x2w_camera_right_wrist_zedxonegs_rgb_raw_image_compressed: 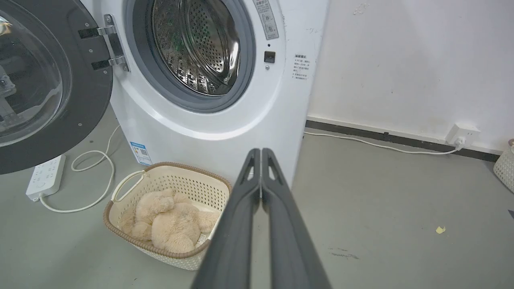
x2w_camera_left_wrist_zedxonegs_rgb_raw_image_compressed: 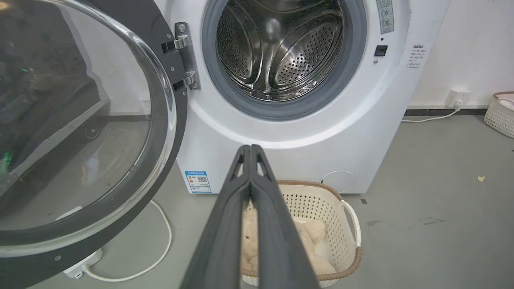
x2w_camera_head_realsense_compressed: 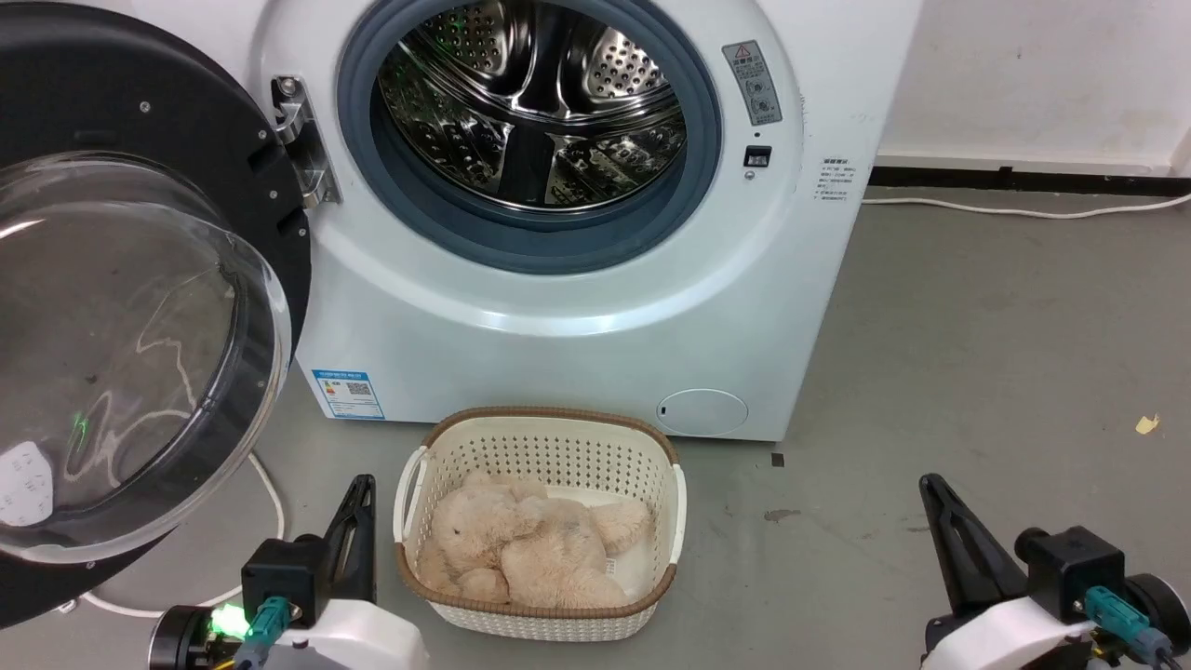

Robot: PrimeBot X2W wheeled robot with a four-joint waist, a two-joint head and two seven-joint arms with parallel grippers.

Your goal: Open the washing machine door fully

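Our left gripper (x2w_camera_left_wrist_zedxonegs_rgb_raw_image_compressed: 251, 149) and right gripper (x2w_camera_right_wrist_zedxonegs_rgb_raw_image_compressed: 261, 151), both pressed together, hold nothing. Ahead, a perforated cream basket (x2w_camera_head_realsense_compressed: 544, 421) cradles a fuzzy plush (x2w_camera_head_realsense_compressed: 530, 549), perhaps a bear. Beyond, the glossy black, glass-bowled washing machine door (x2w_camera_head_realsense_compressed: 140, 93) hangs wide left of the washing machine (x2w_camera_head_realsense_compressed: 558, 344).

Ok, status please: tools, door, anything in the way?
Left tool, right tool shut, empty. Door wide open. Basket with plush toy on floor before machine.

readable text: none | washing machine (x2w_camera_head_realsense_compressed: 577, 307) lower-left front: blue label sticker (x2w_camera_head_realsense_compressed: 347, 395), QR code plus tiny print, illegible | upper-right front: grey sticker (x2w_camera_head_realsense_compressed: 752, 82), warning triangle on top, round icons below | right edge: black print block (x2w_camera_head_realsense_compressed: 834, 179), too small
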